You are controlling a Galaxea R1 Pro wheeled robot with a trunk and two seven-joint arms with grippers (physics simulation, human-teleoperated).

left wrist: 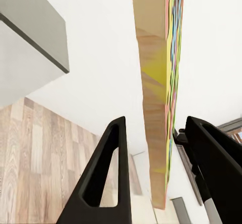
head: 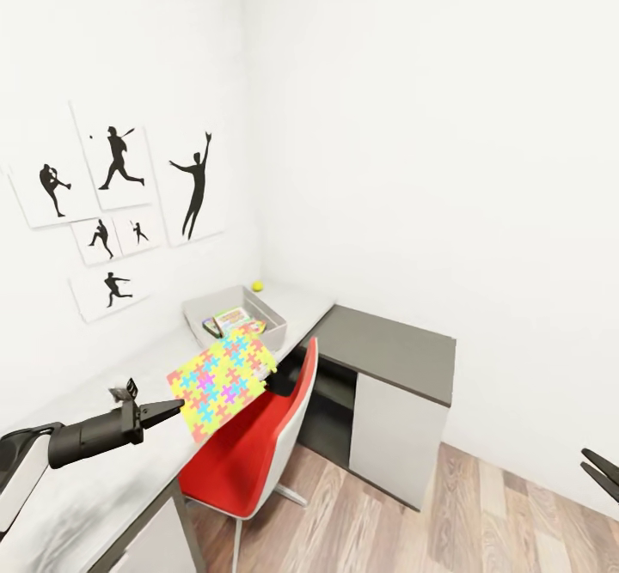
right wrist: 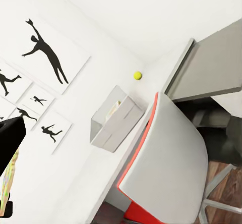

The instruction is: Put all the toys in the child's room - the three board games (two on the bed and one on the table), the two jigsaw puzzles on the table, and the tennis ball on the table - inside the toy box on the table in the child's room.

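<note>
White walls with black sports silhouettes back the bench, where the left jaws clamp a jigsaw puzzle above the front edge, just short of the toy box. The tennis ball lies by the far corner. Whether the right jaws are open, I cannot tell.

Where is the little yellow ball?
In the head view the tennis ball sits on the white table in the far corner by the walls, just behind the grey toy box.
</note>
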